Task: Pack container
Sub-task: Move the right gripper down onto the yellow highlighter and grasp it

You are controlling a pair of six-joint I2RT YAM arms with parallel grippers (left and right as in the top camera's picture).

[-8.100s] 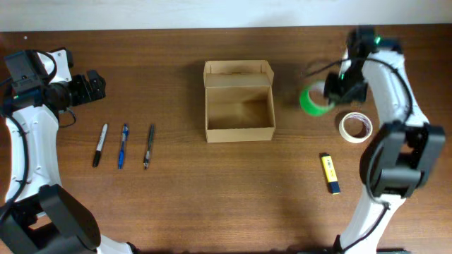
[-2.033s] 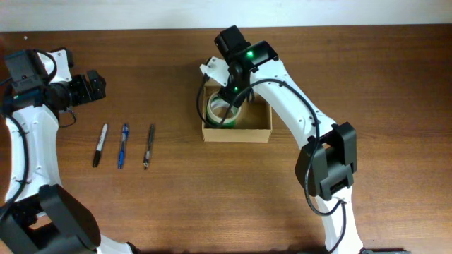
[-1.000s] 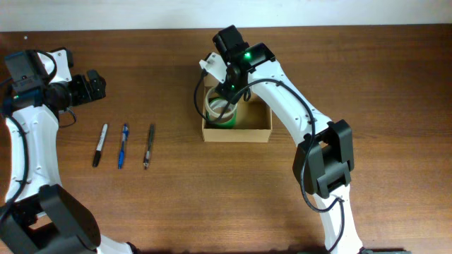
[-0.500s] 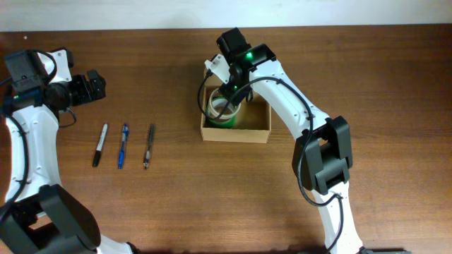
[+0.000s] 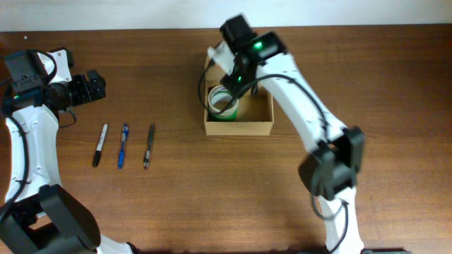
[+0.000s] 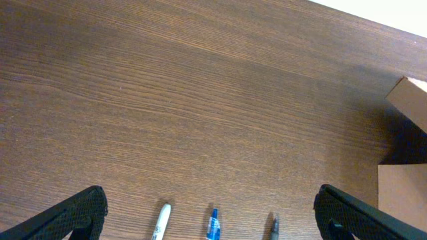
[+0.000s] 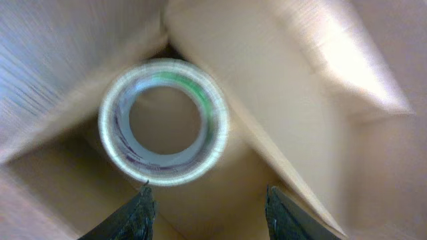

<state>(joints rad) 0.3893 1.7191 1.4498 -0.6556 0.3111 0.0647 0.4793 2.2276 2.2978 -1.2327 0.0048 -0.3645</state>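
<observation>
The container (image 5: 240,129), a tan cardboard box with its lid flap open, stands at the table's middle back. A green tape roll (image 5: 222,105) lies flat in its left half. My right gripper (image 5: 235,86) hovers just over the roll. In the right wrist view a white tape roll lies on top of the green roll, free of my right gripper (image 7: 210,213), which is open with nothing between its fingers. My left gripper (image 5: 99,86) is open far to the left, well away from the container.
A white marker (image 5: 100,144), a blue pen (image 5: 122,146) and a dark pen (image 5: 149,146) lie side by side left of the box. In the left wrist view their tips show under my left gripper (image 6: 212,212), with the container's corner (image 6: 407,100) at the right.
My right gripper has opened and let go of the white tape roll, which now lies in the box. The right arm has risen a little. The left arm has not moved.
</observation>
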